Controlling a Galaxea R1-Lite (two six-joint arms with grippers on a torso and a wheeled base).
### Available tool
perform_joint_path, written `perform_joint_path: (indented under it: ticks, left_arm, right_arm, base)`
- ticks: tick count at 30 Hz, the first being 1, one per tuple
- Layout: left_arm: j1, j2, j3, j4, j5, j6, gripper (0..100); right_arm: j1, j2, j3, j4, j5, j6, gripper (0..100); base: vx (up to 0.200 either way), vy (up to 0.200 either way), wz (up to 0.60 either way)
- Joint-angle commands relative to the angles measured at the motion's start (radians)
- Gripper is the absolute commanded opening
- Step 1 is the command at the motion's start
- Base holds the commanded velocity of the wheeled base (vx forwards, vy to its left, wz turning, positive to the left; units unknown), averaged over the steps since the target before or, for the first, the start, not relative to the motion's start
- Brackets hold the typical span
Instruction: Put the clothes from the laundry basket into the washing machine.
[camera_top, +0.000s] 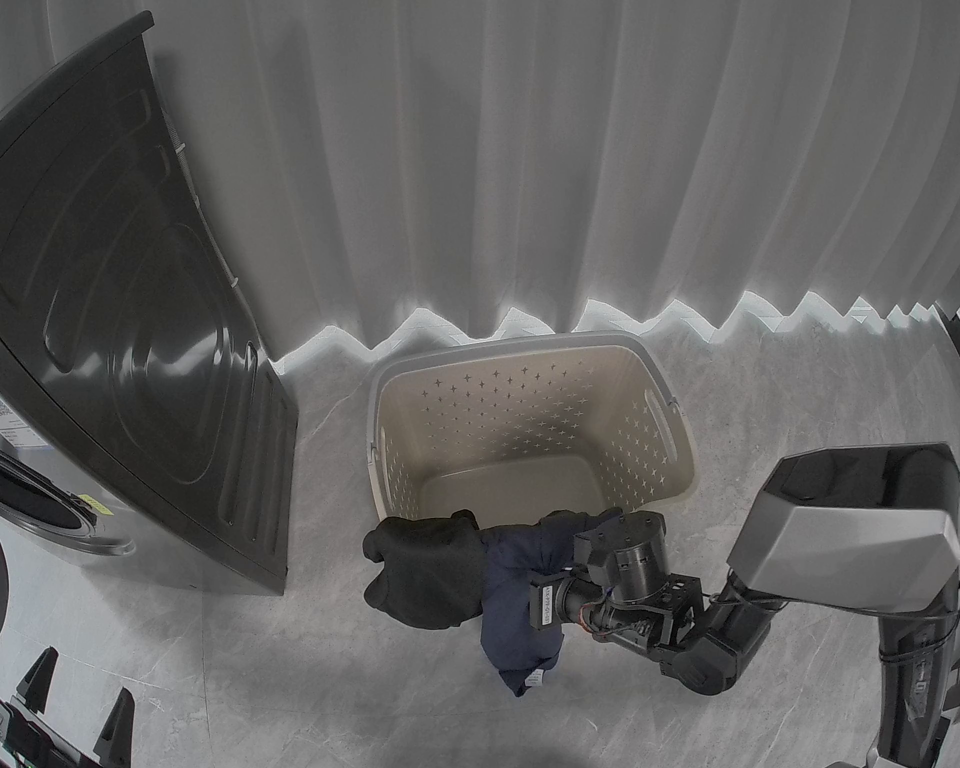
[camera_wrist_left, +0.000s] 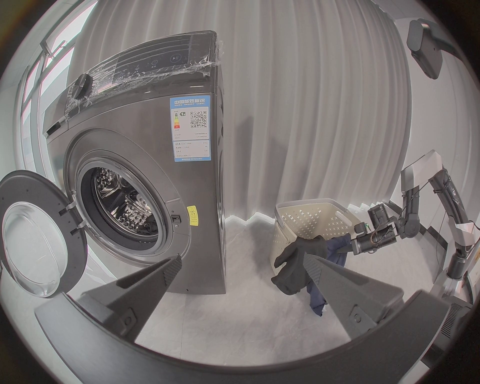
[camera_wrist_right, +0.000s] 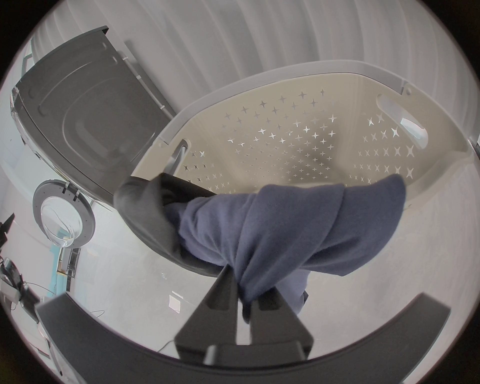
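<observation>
The right gripper (camera_wrist_right: 245, 295) had its fingers pressed together on a fold of a navy garment (camera_wrist_right: 300, 225), which draped over the fingertips and hung down below them. A black garment (camera_top: 425, 570) was bundled with the navy one and extended from it toward the robot's left, on the side of the washing machine (camera_wrist_left: 150, 150). Whether the fingers also gripped the black cloth could not be told. Both garments were held off the grey floor (camera_top: 300, 680), at the near rim of the laundry basket (camera_top: 520, 345) on the robot's side. The pictures did not settle whether the cloth touched that rim.

The basket was beige with star-shaped cut-outs in its walls and a grey rim. It stood on the floor against a white pleated curtain (camera_top: 600, 150), to the right of the washing machine and apart from it.

The washing machine was a dark grey front loader. Its round door (camera_wrist_left: 35, 240) was swung fully open, and the steel drum (camera_wrist_left: 122, 205) showed through the opening.

The left gripper (camera_wrist_left: 242, 260) was low at the robot's left, in front of the machine and well apart from the garments. Its two dark fingers (camera_wrist_left: 145, 285) were spread wide with nothing between them.
</observation>
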Motion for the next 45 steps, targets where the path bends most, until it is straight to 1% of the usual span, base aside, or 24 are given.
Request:
perform_joint_path:
  ticks: [1, 4, 5, 6, 7, 8, 10, 12, 15, 18, 19, 20, 22, 24, 26, 31, 41, 45]
  left_arm:
    - [0.000, -0.013, 0.016, 0.000, 0.000, 0.000, 100]
    - [0.000, -0.013, 0.016, 0.000, 0.000, 0.000, 100]
    - [0.000, -0.013, 0.016, 0.000, 0.000, 0.000, 100]
    - [0.000, -0.013, 0.016, 0.000, 0.000, 0.000, 100]
    - [0.000, -0.013, 0.016, 0.000, 0.000, 0.000, 100]
    - [0.000, -0.013, 0.016, 0.000, 0.000, 0.000, 100]
    - [0.000, -0.013, 0.016, 0.000, 0.000, 0.000, 100]
    - [0.000, -0.013, 0.016, 0.000, 0.000, 0.002, 100]
    - [0.000, -0.013, 0.016, 0.000, 0.000, 0.005, 100]
    - [0.000, -0.013, 0.016, 0.000, 0.000, 0.012, 100]
    - [0.000, -0.013, 0.016, 0.000, -0.001, 0.014, 100]
    - [0.000, -0.013, 0.016, 0.000, -0.001, 0.012, 100]
    - [0.000, -0.013, 0.015, 0.000, 0.000, 0.006, 100]
    - [0.000, -0.013, 0.015, 0.000, 0.000, 0.006, 100]
    - [0.000, -0.013, 0.015, 0.000, 0.000, 0.000, 100]
    - [0.000, -0.013, 0.015, 0.000, 0.006, -0.014, 100]
    - [0.000, -0.013, 0.015, 0.000, 0.008, -0.014, 100]
    - [0.000, -0.013, 0.015, 0.000, 0.008, -0.014, 100]
  right_arm:
    - [0.017, -0.165, 0.097, -0.001, 0.000, 0.005, 0]
    - [0.015, -0.291, 0.151, -0.001, -0.002, 0.005, 0]
    - [0.015, -0.291, 0.151, -0.001, -0.002, 0.005, 0]
    - [0.011, -0.378, 0.184, 0.002, 0.000, 0.004, 0]
    - [0.011, -0.384, 0.187, 0.002, -0.002, 0.004, 0]
    - [0.008, -0.469, 0.223, 0.007, 0.000, 0.004, 0]
    - [0.014, -0.533, 0.252, 0.012, -0.002, 0.002, 0]
    - [0.018, -0.602, 0.284, 0.001, -0.002, -0.010, 0]
    - [0.038, -0.708, 0.301, 0.004, -0.002, -0.028, 0]
    - [0.035, -0.782, 0.301, 0.013, -0.002, -0.042, 0]
    - [0.031, -0.802, 0.299, 0.021, 0.000, -0.055, 0]
    - [0.029, -0.808, 0.299, 0.021, 0.001, -0.061, 0]
    - [0.044, -0.852, 0.307, 0.019, 0.003, -0.088, 0]
    - [0.055, -0.891, 0.321, 0.022, 0.014, -0.094, 0]
    - [0.066, -0.911, 0.325, 0.027, 0.014, -0.096, 0]
    - [0.055, -0.917, 0.339, 0.041, 0.015, -0.104, 0]
    - [0.070, -0.918, 0.335, 0.025, 0.017, -0.114, 0]
    - [0.072, -0.917, 0.325, -0.004, 0.021, -0.116, 0]
  base:
    - [0.000, 0.000, 0.00]
    - [0.000, 0.000, 0.00]
    - [0.000, 0.000, 0.00]
    - [0.000, 0.000, 0.00]
    - [0.000, 0.000, 0.00]
    - [0.000, 0.000, 0.00]
    - [0.000, 0.000, 0.00]
    - [0.000, 0.000, 0.00]
    - [0.000, 0.000, 0.00]
    - [0.000, 0.000, 0.00]
    - [0.000, 0.000, 0.00]
    - [0.000, 0.000, 0.00]
    - [0.000, 0.000, 0.00]
    - [0.000, 0.000, 0.00]
    - [0.000, 0.000, 0.00]
    - [-0.200, 0.000, 0.00]
    - [-0.200, 0.000, 0.00]
    - [0.000, 0.000, 0.00]
